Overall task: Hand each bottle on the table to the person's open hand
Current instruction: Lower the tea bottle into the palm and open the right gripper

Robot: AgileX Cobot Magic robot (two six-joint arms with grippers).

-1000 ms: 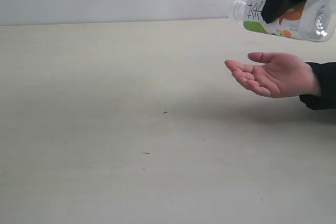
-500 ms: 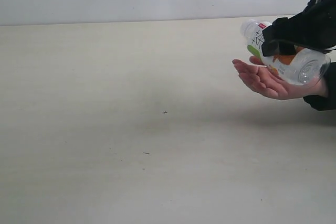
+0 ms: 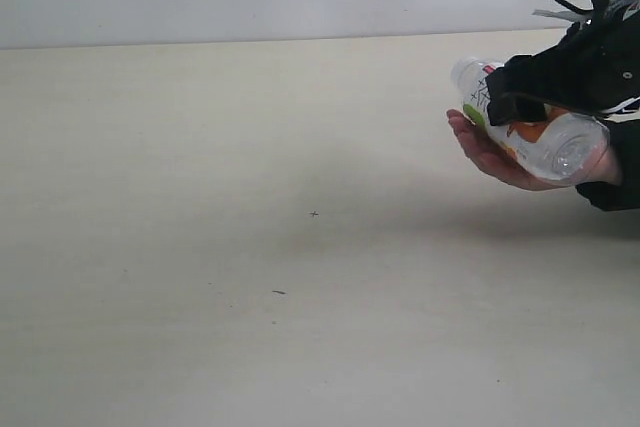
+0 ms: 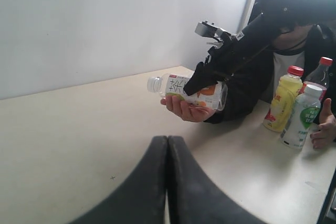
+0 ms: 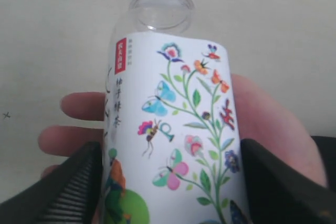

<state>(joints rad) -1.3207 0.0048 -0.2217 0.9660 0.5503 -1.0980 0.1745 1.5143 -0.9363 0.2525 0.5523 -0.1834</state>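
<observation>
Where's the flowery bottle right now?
The bottle lies sideways on the person's hand at the right of the exterior view, held by the right gripper.

The short bottle (image 5: 173, 129) has a white floral label bearing a red tab (image 5: 121, 56) of tiny white Chinese characters. A column of black Chinese characters (image 5: 117, 100) runs below it, and none can be read. Labels on the yellow bottle (image 4: 283, 103), white bottle (image 4: 303, 116) and cola bottle (image 4: 319, 77) are too small to read.

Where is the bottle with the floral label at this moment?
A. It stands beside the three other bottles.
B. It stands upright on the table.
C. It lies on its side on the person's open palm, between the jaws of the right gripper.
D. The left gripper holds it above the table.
C: the floral-label bottle lies sideways on the person's hand, and the jaws of the right gripper sit against both its sides.
</observation>
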